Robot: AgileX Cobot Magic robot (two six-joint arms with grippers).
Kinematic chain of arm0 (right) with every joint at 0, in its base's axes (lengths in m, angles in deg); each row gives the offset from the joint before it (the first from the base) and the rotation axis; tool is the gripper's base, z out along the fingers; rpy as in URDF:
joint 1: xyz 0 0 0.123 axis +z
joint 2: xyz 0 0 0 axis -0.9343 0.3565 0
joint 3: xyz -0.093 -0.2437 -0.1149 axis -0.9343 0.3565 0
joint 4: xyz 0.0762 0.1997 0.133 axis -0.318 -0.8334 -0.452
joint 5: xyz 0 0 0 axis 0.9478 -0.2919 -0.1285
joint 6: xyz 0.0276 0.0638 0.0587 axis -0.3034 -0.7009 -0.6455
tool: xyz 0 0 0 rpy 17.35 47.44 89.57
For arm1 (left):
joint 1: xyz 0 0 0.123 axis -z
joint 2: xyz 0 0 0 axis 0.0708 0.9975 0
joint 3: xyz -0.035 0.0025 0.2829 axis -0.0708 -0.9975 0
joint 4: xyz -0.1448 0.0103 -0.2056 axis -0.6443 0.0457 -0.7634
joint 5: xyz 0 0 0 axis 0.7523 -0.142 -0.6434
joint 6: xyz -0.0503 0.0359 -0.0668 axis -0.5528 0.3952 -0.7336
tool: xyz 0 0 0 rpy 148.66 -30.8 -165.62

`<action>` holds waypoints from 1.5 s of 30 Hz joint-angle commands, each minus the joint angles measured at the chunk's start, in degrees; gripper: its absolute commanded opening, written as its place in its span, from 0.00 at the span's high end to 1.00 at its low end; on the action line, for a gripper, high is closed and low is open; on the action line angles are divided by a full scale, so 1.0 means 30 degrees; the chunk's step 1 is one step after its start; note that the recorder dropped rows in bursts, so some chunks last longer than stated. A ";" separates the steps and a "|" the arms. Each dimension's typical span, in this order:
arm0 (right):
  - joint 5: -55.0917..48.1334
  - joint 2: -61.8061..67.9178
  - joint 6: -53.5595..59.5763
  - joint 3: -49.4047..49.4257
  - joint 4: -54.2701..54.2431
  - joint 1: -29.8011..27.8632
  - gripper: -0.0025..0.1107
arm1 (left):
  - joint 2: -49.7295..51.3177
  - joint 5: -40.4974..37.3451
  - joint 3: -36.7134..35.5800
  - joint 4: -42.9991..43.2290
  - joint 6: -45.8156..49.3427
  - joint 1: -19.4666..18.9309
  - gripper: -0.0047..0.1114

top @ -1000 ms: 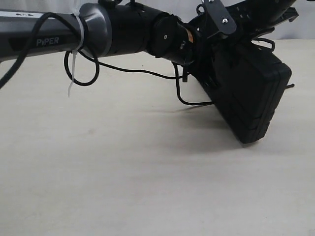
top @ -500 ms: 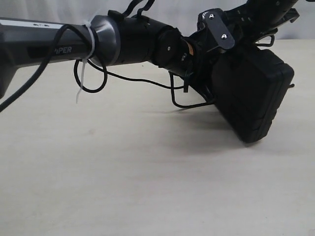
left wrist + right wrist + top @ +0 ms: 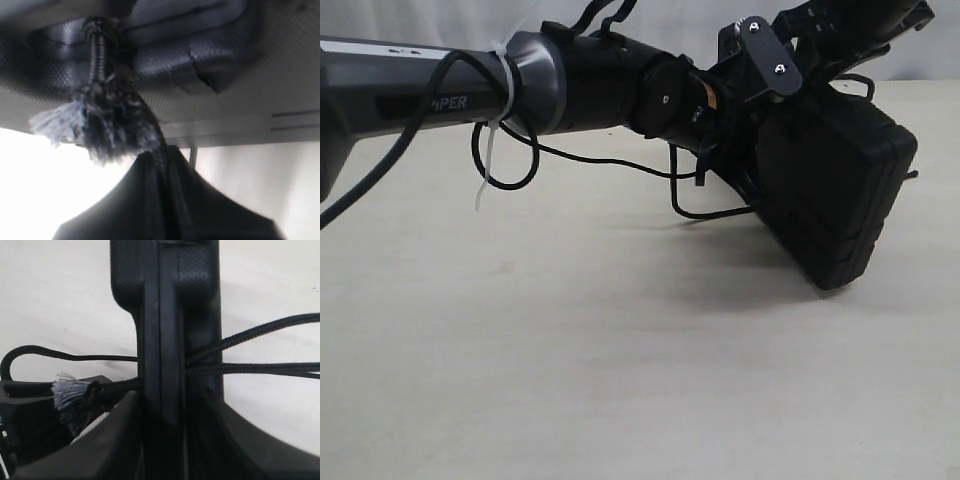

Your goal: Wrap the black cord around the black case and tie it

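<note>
The black case stands upright on the table. My right gripper is part open around the case's edge, a finger on either side, and reaches it from the upper right in the exterior view. Two strands of the braided black cord cross the case at the jaws. The frayed tuft sticks out on the other side. My left gripper is shut on the cord just below the tuft, right beside the case. In the exterior view it sits against the case's left face.
The left arm stretches in from the left with glossy cables and a white zip tie. A thin glossy cable loops below the left wrist. The beige table spreads beneath and in front.
The left arm has come down a little. The case has shifted slightly with it and stays standing on the table.
</note>
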 commanded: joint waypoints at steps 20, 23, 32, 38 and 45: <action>-0.0200 -0.0345 0.0904 0.0078 -0.2020 0.0155 0.66 | 0.0135 0.2893 0.0026 -0.1345 -0.0078 0.0244 0.96; -0.0200 -0.0345 0.0904 0.0078 -0.2020 0.0155 0.66 | 0.0391 0.2979 0.0026 -0.1345 -0.0021 0.0285 0.96; -0.0200 -0.0345 0.1303 0.0628 -0.2742 0.0155 0.66 | 0.0733 0.5225 0.0026 -0.1783 -0.0165 0.0248 0.96; -0.0200 -0.0373 0.1890 0.0667 -0.4012 0.0155 0.66 | 0.0733 0.5296 0.0026 -0.1783 -0.0165 0.0274 0.96; -0.0200 -0.0407 0.1887 0.0667 -0.3419 0.0155 0.66 | 0.0733 0.5028 0.0026 -0.1348 -0.0126 0.0697 0.96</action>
